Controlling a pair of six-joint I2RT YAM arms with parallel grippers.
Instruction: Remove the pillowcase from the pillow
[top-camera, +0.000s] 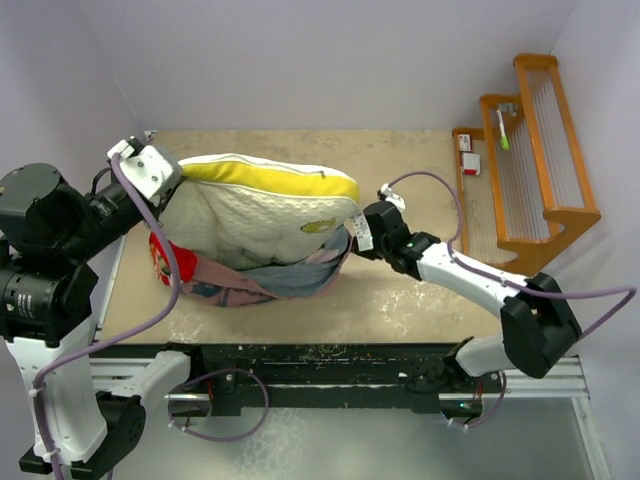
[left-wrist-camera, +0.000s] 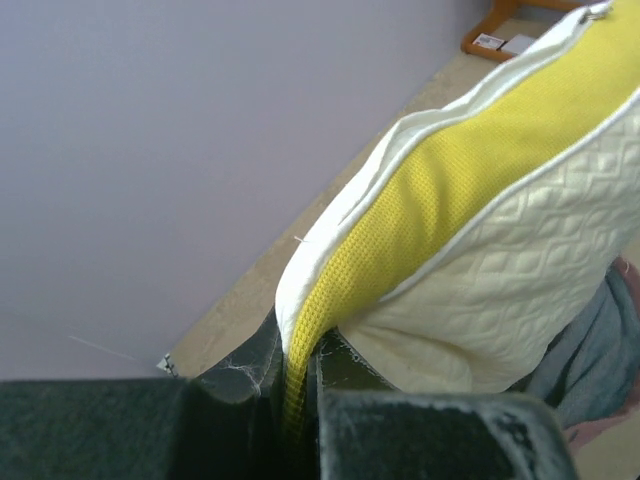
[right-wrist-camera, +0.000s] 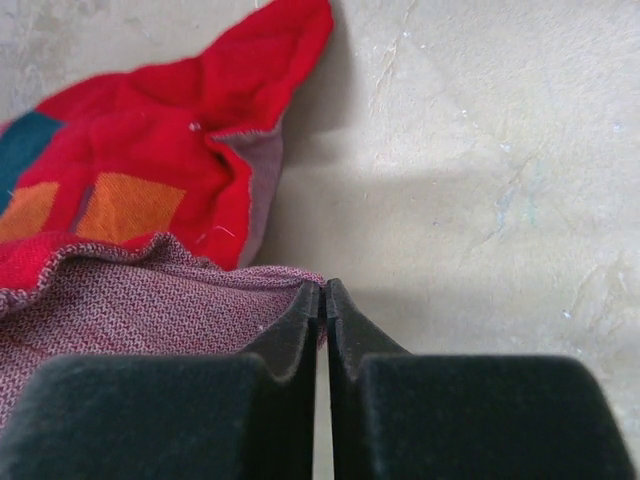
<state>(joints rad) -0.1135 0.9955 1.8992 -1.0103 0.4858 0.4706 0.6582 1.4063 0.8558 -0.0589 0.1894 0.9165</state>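
The weakest link is the right pincer (right-wrist-camera: 323, 297). Its jaws are all but shut, with only a hairline gap, and they are starting to open, empty, with a thin lip of the pillowcase (top-camera: 240, 288) just beside the left finger, the mauve inside showing. A hard pull away from the pillow (top-camera: 265, 215) would leave that lip behind, and the pincer would come away with nothing.

The second risk sits at the other end. The left pincer (left-wrist-camera: 297, 350) is closed on a narrow fold of the pillow's yellow side band (left-wrist-camera: 450, 170) at the corner, a small bite for so plump a body. If the cloth binds, the pull would pass through the pillow. It would then either tear the pillow out of that grip or swing the whole bundle across the desk (top-camera: 420, 160). Binding looks likely to me, since most of the cover is bunched along and partly under the near side of the pillow, with the red outer face rucked up at the left end.

The pillow is held up over the middle of the desk, yellow band turned to the far side, its left corner inside the left pincer. The pillowcase lies crumpled against the pillow's near edge. It runs from the red heap just below the left pincer to the pillow's near right corner, where its edge lies beside the right pincer.
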